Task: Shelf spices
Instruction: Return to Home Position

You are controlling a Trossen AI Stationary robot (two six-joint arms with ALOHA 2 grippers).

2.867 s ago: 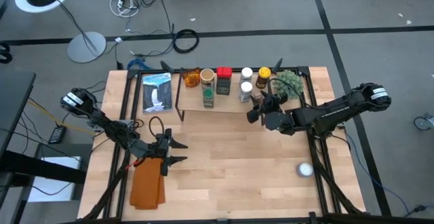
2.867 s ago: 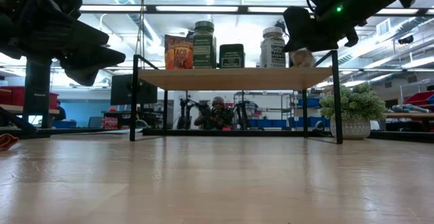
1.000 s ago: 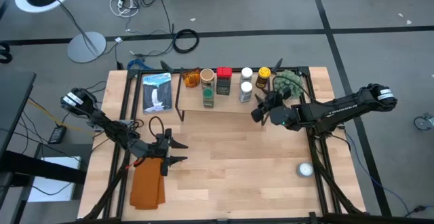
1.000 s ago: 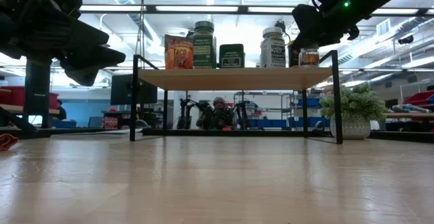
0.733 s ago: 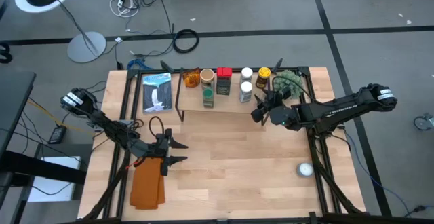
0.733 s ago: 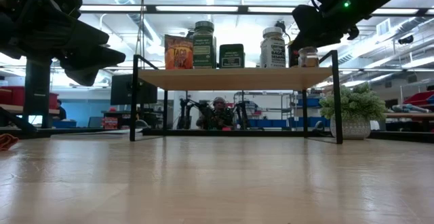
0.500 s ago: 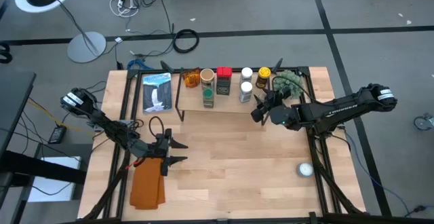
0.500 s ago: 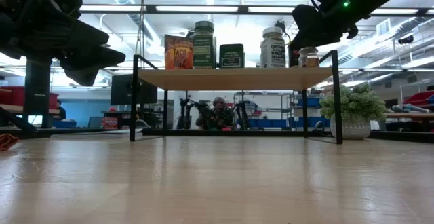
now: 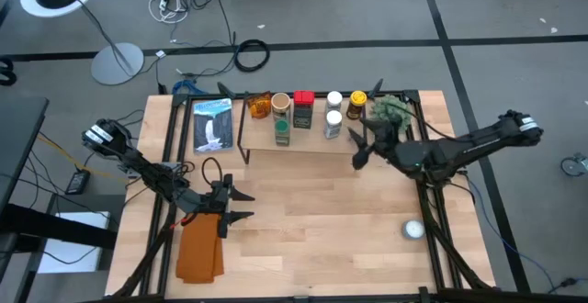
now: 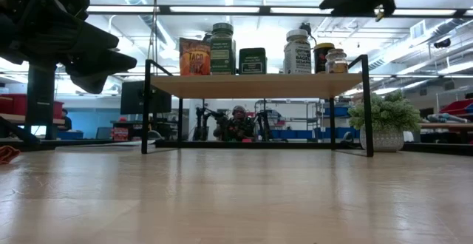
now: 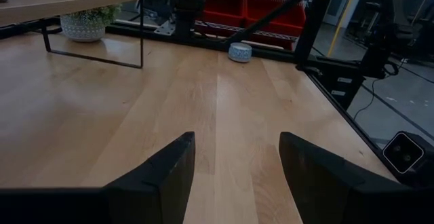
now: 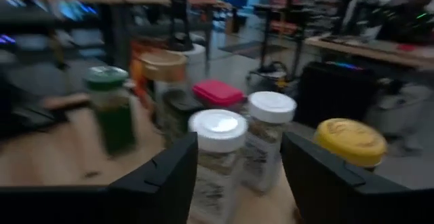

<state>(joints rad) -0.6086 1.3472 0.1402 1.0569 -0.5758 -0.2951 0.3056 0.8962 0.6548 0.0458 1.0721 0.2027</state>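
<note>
The shelf [image 9: 296, 144] is a light-wood board on thin black legs at the table's far middle. Several spices stand on it: an orange taco packet, a tan-lidded jar [image 9: 280, 102], a green-lidded jar [image 9: 282, 131], a red tin [image 9: 304, 98], two white-capped jars [image 9: 333, 100] and a yellow-lidded jar [image 9: 357, 97]. The low view shows a small jar [image 10: 336, 61] at the board's right end. My right gripper [image 9: 357, 148] hangs open above the shelf's right near corner, touching nothing. My left gripper [image 9: 242, 205] waits open over the table's left near part.
A spiky green plant in a pot [image 9: 391, 111] stands just right of the shelf. A white dome [image 9: 412, 230] sits near the right near corner. An orange cloth [image 9: 199, 253], a black cable [image 9: 211, 169] and a printed card [image 9: 212, 124] lie on the left. Bare wood spans the middle.
My right gripper has risen and drawn back from the shelf's right end toward the table's right edge, up to the low view's top edge. The small jar it hovered at stays standing on the shelf.
</note>
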